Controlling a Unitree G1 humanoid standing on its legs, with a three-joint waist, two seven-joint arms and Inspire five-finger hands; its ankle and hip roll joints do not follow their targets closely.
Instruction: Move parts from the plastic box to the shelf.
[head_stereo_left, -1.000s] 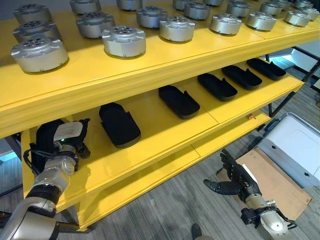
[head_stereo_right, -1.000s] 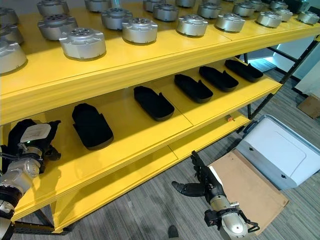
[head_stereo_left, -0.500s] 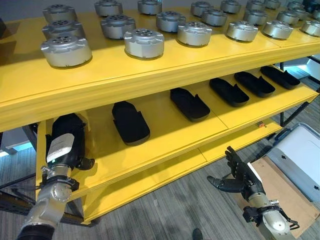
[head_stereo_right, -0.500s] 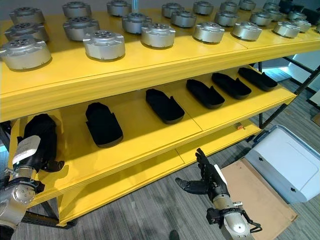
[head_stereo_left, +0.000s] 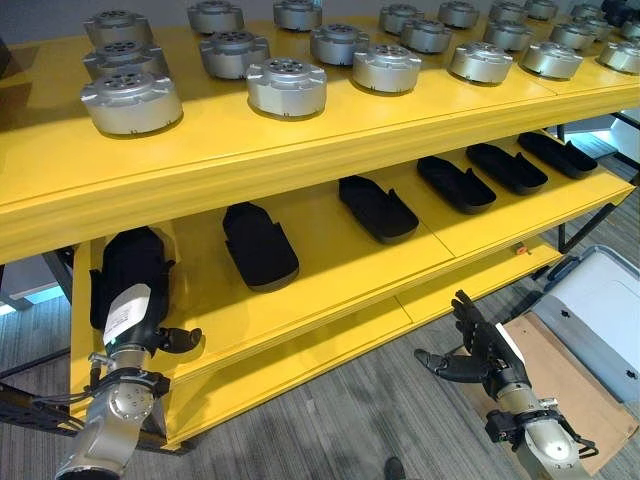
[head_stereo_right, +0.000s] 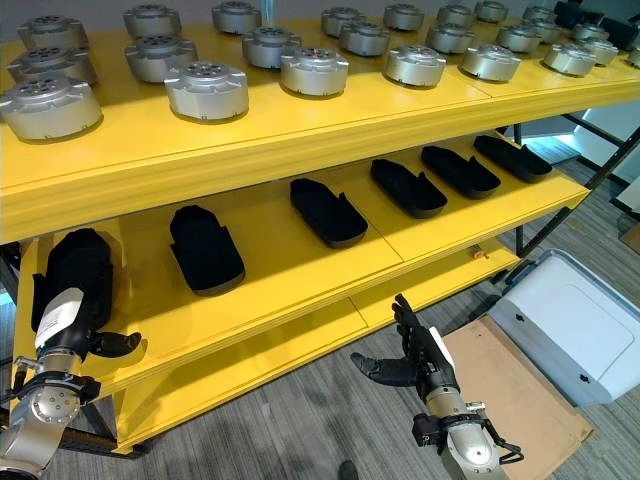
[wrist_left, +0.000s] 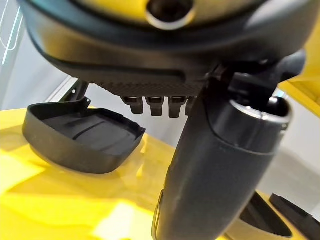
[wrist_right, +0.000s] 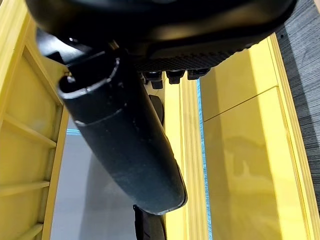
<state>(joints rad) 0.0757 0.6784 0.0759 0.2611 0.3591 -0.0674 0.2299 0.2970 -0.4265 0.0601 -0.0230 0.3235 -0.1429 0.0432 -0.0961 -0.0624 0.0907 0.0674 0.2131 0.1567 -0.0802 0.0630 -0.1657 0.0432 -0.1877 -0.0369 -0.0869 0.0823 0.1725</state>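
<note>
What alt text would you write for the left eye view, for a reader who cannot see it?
The robot's left hand reaches to the leftmost black moulded plastic part on the yellow shelf's middle level, where five more such parts lie in a row. Round silver metal housings fill the top level; the right hand hangs open near the grey floor.

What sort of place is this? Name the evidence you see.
Probably a factory or warehouse parts store: a long yellow shelf carries rows of identical round metal parts, black moulded parts line the lower tier, and the floor is industrial carpet.

left hand (head_stereo_left: 137, 322): fingers seemingly relaxed, thumb out | right hand (head_stereo_left: 478, 352): open, fingers spread
</note>
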